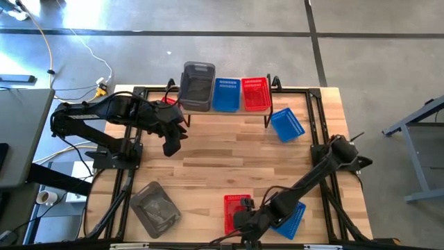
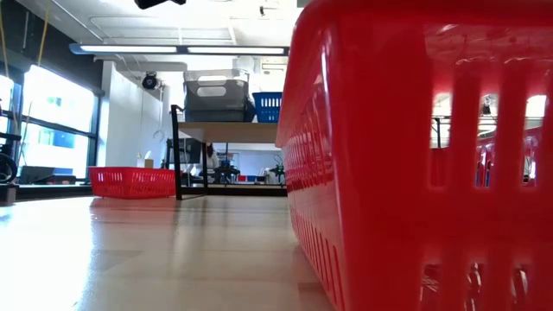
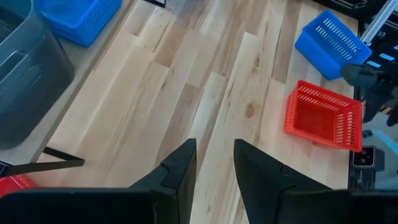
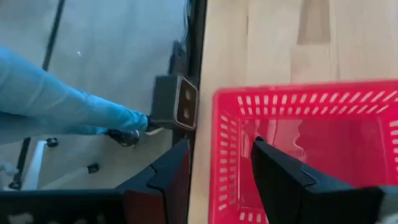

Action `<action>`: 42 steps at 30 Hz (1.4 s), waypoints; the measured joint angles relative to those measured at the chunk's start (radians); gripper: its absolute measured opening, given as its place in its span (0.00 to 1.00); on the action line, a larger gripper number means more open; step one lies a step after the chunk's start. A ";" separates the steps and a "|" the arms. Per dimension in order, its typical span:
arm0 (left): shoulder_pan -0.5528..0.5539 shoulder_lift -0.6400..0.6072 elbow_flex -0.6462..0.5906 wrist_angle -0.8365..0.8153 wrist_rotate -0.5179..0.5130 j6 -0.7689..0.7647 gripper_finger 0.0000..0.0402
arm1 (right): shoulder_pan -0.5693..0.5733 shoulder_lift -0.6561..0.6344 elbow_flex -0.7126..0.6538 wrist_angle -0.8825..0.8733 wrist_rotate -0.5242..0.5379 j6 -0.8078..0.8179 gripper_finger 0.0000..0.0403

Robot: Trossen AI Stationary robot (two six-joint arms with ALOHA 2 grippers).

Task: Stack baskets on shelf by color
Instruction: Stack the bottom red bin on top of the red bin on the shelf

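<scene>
The shelf [image 1: 208, 110] at the far edge carries a grey basket [image 1: 198, 87], a blue basket [image 1: 226, 94] and a red basket [image 1: 256, 94], side by side. On the table lie another red basket [image 1: 166, 101] under the shelf's left end, a blue one [image 1: 286, 125], a grey one [image 1: 155, 207], a blue one [image 1: 295, 219] and a red basket [image 1: 236, 207] at the near edge. My right gripper [image 4: 217, 149] is open over that red basket's near wall [image 4: 214, 124], one finger outside, one inside. My left gripper [image 1: 171, 142] hovers open in front of the shelf.
The low camera's box [image 4: 176, 102] sits at the near edge right beside the red basket. The wide stretch of tabletop [image 1: 236, 160] between shelf and near baskets is bare wood. A black frame [image 1: 316, 132] runs along the table's sides.
</scene>
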 joint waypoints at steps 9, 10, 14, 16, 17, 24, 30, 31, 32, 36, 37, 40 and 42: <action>0.000 0.000 0.000 0.000 0.000 0.001 0.25 | 0.001 0.054 0.000 0.002 -0.071 0.001 0.39; 0.000 0.000 0.000 0.000 0.000 0.002 0.25 | 0.002 0.055 0.000 0.003 -0.074 0.001 0.39; 0.000 0.000 0.000 0.000 0.000 0.003 0.25 | 0.003 0.065 0.000 0.002 -0.074 0.000 0.39; 0.000 0.000 0.000 0.000 -0.001 0.003 0.25 | 0.004 0.074 0.000 0.004 -0.074 0.000 0.39; 0.000 0.000 0.000 0.000 -0.004 0.003 0.25 | 0.004 0.079 0.000 0.003 -0.074 0.000 0.39; 0.000 0.001 0.000 0.000 -0.023 0.003 0.25 | 0.004 0.122 -0.001 0.001 -0.089 0.027 0.39; 0.000 0.001 0.000 0.000 -0.023 0.003 0.25 | -0.001 0.127 -0.001 -0.024 -0.097 0.052 0.25; 0.000 0.001 0.000 0.000 -0.023 0.003 0.25 | -0.001 0.127 -0.001 -0.024 -0.105 0.052 0.20; 0.000 0.001 0.000 0.000 -0.023 0.003 0.25 | -0.001 0.127 -0.001 -0.024 -0.114 0.052 0.14; 0.000 0.001 0.000 0.000 -0.023 0.003 0.25 | -0.001 0.121 -0.001 -0.029 -0.115 0.052 0.04; 0.000 0.001 0.000 0.000 -0.023 0.003 0.25 | -0.001 0.118 -0.001 -0.029 -0.110 0.063 0.05; 0.000 0.001 0.000 0.000 -0.026 0.003 0.25 | -0.001 0.104 -0.001 -0.033 -0.099 0.085 0.03; 0.000 0.001 0.000 0.000 -0.026 0.003 0.25 | -0.001 0.087 -0.001 -0.037 -0.078 0.101 0.01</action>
